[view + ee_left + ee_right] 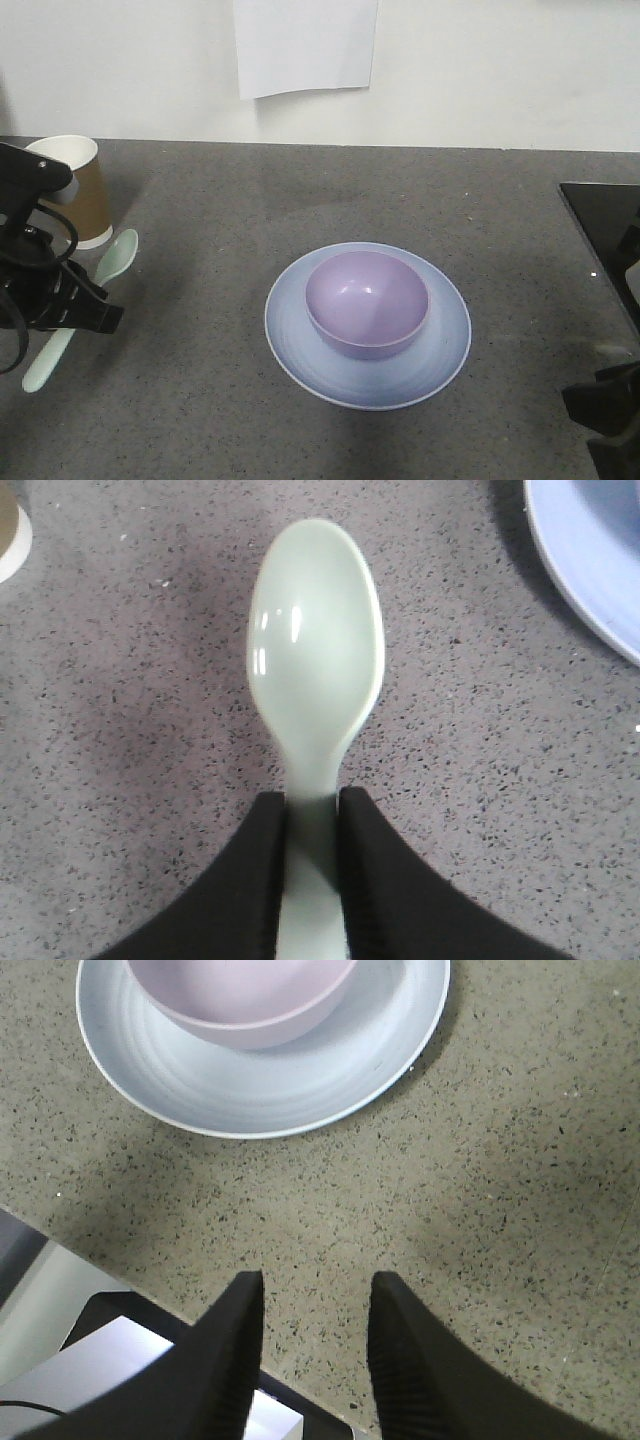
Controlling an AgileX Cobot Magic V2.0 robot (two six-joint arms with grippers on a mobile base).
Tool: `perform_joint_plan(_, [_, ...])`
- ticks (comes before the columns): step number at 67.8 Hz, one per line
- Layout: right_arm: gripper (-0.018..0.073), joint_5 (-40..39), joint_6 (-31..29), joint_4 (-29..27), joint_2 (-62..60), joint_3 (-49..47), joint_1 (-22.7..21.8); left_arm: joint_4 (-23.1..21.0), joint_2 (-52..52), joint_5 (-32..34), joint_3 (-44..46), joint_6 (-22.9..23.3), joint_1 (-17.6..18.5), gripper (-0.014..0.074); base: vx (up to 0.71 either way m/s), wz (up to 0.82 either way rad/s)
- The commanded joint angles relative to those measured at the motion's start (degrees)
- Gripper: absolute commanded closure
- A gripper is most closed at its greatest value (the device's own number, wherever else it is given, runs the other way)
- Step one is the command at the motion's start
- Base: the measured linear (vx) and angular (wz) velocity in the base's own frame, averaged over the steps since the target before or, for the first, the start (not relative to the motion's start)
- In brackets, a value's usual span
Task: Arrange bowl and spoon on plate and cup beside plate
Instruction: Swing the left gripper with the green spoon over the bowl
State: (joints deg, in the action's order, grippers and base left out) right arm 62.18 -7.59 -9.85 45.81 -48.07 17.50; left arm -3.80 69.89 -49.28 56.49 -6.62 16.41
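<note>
The counter is dark grey stone with fine speckles, running back to a plain white wall where one sheet of white paper hangs; a glossy black panel lies at the counter's right edge. On it stand one plate, one bowl and one cup, with one spoon and two grippers in view. The plate sits about mid-counter, and the bowl rests upright on it, set a little toward the plate's back rim. The cup stands upright near the back left corner, and the spoon is held in the air just in front of it by the left gripper, head toward the cup. The front view shows the left gripper only as a dark mass over the spoon's handle. The left wrist view gives the grip itself: both black fingers are pressed against the sides of the handle just below the head, with the plate's rim at the top right corner. The spoon is off the surface. The right wrist view shows the right gripper with fingers spread and nothing between them, above bare counter between the plate and the front edge.
</note>
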Motion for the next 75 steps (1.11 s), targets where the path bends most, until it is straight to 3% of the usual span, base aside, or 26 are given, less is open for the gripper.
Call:
perform_joint_plan(1, [0.0311,-1.78,0.05,-0.51,-0.6,-1.4,-0.11,-1.88,-1.5,3.13,1.72,-2.02,0.21,0.0514,0.0,0.0])
perform_joint_plan(18, [0.0311,-1.78,0.05,-0.51,-0.6,-1.4,-0.11,-9.06,1.28,-0.66,8.81,-15.23,0.43,0.0509,0.0,0.0])
perform_joint_plan(33, [0.0311,-1.78,0.05,-0.51,-0.6,-1.4,-0.11,-8.9,7.06,-2.12,15.67,-17.52,8.49,0.0489,0.0,0.0])
perform_joint_plan(54, [0.0311,-1.78,0.05,-0.51,-0.6,-1.4,-0.11,0.09,22.06,-7.53,29.94,-17.95,21.83,0.0481,0.0,0.0])
perform_joint_plan(75, [0.0311,-1.78,0.05,-0.51,-0.6,-1.4,-0.11,12.51,33.52,-8.92,40.65,-19.67,29.25,0.0479,0.0,0.0])
